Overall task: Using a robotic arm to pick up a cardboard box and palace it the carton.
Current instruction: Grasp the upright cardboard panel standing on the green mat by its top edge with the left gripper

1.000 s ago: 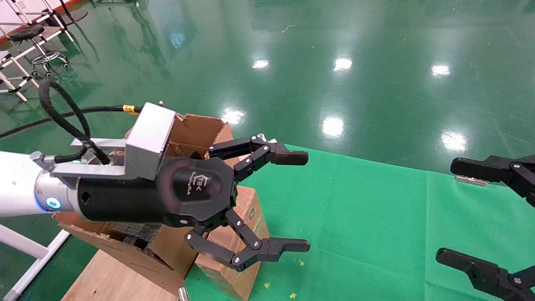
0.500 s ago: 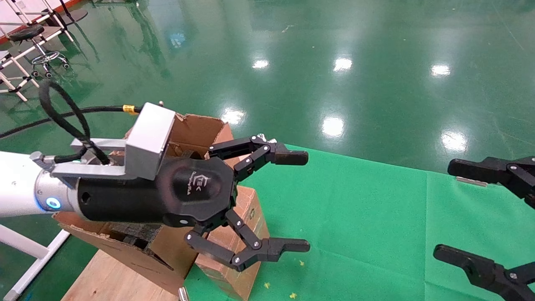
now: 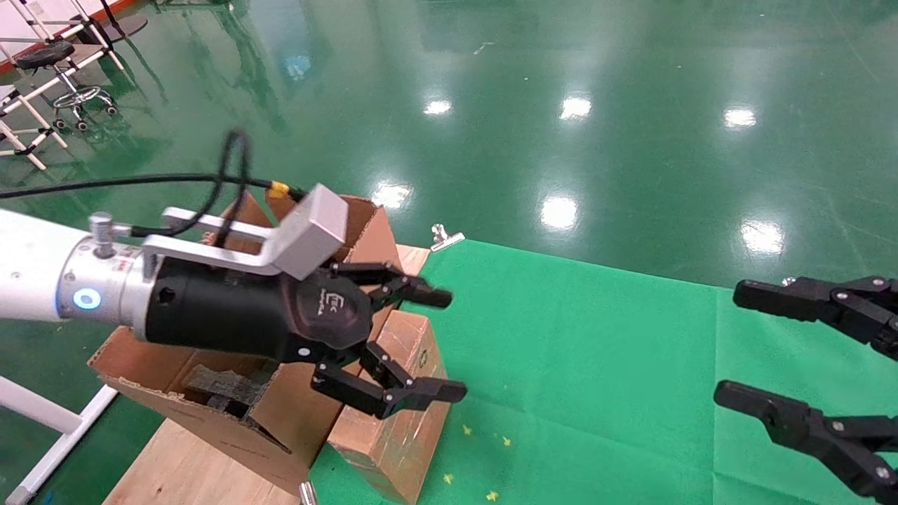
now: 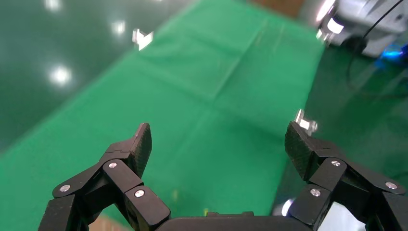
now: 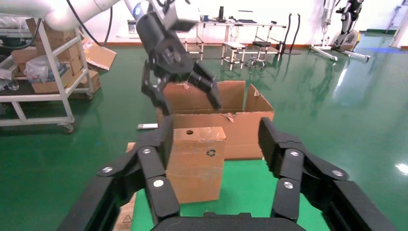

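Observation:
The cardboard box [image 3: 407, 414] stands upright on the green cloth, against the carton [image 3: 280, 421]. In the right wrist view the cardboard box [image 5: 197, 163] shows its punched hole and recycling mark, with the carton [image 5: 240, 130] behind it. The robotic arm's left gripper [image 3: 449, 344] hangs open just above the box's top, holding nothing. Seen from the right wrist, that left gripper [image 5: 190, 103] hovers over the box and the carton's near wall. The left wrist view shows only its open gripper [image 4: 219, 139] over green cloth. My right gripper [image 3: 735, 344] is open, well to the right.
A green cloth [image 3: 596, 365] covers the table, held by metal clips [image 3: 445, 237]. Black foam [image 3: 217, 386] lies inside the carton, which rests on a wooden board [image 3: 182, 463]. Glossy green floor lies beyond the table. A stool and white racks stand far left [image 3: 63, 77].
The left gripper has dropped lower and drawn back toward the box and carton, turning a little, and still open. The right gripper has crept slightly left.

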